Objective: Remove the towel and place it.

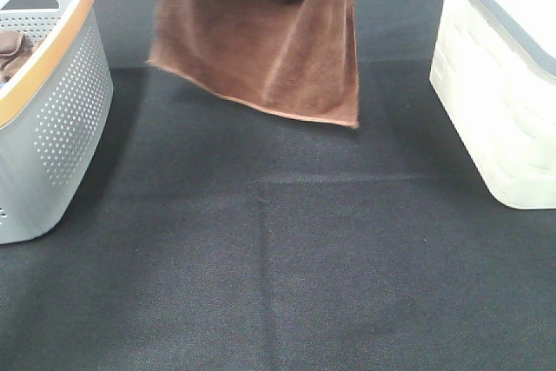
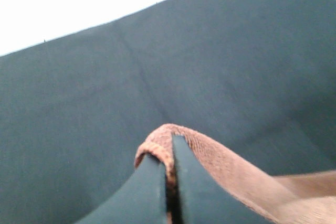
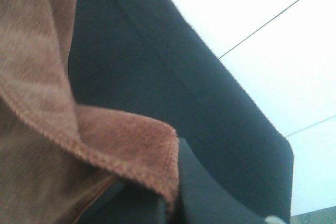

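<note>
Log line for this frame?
towel: hanging over table, not placed | left gripper: shut on towel | right gripper: shut on towel

The place looked like a staged test bench: the surface (image 1: 278, 267) was draped in plain black cloth with fold creases. A grey perforated laundry basket (image 1: 74, 102) and a white lidded storage bin (image 1: 486, 110) stood at its sides, with a bare white floor (image 3: 252, 3) beyond.

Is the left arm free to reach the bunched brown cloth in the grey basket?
Probably not: the left gripper is shut on the hanging towel, leaving nothing free for the cloth in the basket.
</note>
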Controlling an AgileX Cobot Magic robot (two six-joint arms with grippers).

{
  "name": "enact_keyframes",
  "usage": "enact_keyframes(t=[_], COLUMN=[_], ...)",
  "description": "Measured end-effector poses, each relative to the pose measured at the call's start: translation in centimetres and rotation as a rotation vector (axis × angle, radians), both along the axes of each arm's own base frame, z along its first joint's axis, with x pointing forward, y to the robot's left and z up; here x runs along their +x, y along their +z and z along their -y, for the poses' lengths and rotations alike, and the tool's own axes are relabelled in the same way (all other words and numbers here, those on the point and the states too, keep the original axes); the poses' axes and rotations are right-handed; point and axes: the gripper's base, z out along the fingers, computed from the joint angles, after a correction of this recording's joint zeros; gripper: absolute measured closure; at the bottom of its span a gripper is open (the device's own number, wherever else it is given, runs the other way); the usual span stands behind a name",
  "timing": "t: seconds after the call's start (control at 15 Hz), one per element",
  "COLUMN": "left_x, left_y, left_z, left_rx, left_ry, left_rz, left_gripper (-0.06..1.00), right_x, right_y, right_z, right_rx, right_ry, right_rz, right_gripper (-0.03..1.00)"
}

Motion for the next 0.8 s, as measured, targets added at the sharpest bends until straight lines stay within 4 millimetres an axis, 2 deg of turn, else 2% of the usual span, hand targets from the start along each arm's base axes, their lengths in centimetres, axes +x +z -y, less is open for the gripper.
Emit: enact_keyframes(t=[0.13,0.27,0.4,0.53,0.67,0.8], left_x=[1.4,2.2,3.2,3.6,4.1,4.3], left_y=[-1.5,-2.1,-2.4,-2.9,-4.2,-6.9], left_z=[0.1,0.5,0.7,0.3,-0.3,-0.7], left_rx=[-0.008,-0.021,-0.050,-0.048,-0.020,0.040], left_ry=[-0.002,-0.015,-0.032,-0.024,-0.004,0.022], left_rz=[0.041,0.108,0.224,0.224,0.163,-0.002], left_gripper=[0.94,0.94,0.94,0.94,0.94,0.94], right_x=[2.3,5.1,6.9,7.4,8.4,8.7], right_y=[0.5,-0.2,-1.0,-1.7,-3.6,-5.2], right_z=[0.8,2.5,3.4,3.8,4.4,4.7], right_rx=[0.039,0.140,0.207,0.220,0.251,0.313], right_ry=[-0.049,-0.110,-0.127,-0.140,-0.178,-0.271], right_rz=[0.023,0.026,0.029,0.016,-0.028,-0.107], right_gripper=[0.97,0.97,0.97,0.97,0.97,0.97])
